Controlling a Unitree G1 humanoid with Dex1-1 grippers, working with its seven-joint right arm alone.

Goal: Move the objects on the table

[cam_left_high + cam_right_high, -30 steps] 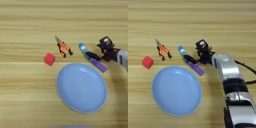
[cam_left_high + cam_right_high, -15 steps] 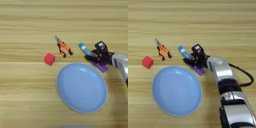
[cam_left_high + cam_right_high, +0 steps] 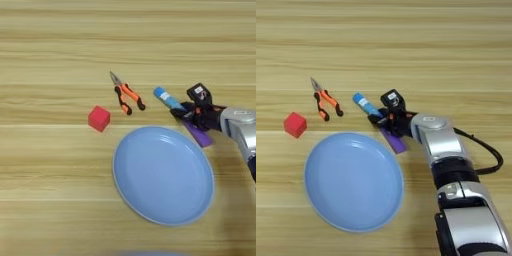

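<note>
A small red cube [image 3: 99,118] lies on the table [image 3: 60,45], left of the orange-and-black pliers [image 3: 127,94]. The blue stick with its white label [image 3: 166,98] lies slanted to the right of the pliers. Its lower right end is hidden under my right gripper [image 3: 379,120]. The purple block [image 3: 395,142] lies just below the gripper, partly covered by it, at the plate's upper right rim. The gripper sits low over the spot where stick and block meet, and the silver forearm [image 3: 438,142] comes in from the lower right.
A large light-blue round plate [image 3: 150,210] fills the middle front of the table, close below the stick and the block. A black cable [image 3: 491,155] loops out beside the forearm on the right.
My right gripper has moved a little down onto the lower end of the blue stick. Cube, pliers and plate lie where they were; the stick has shifted slightly left.
</note>
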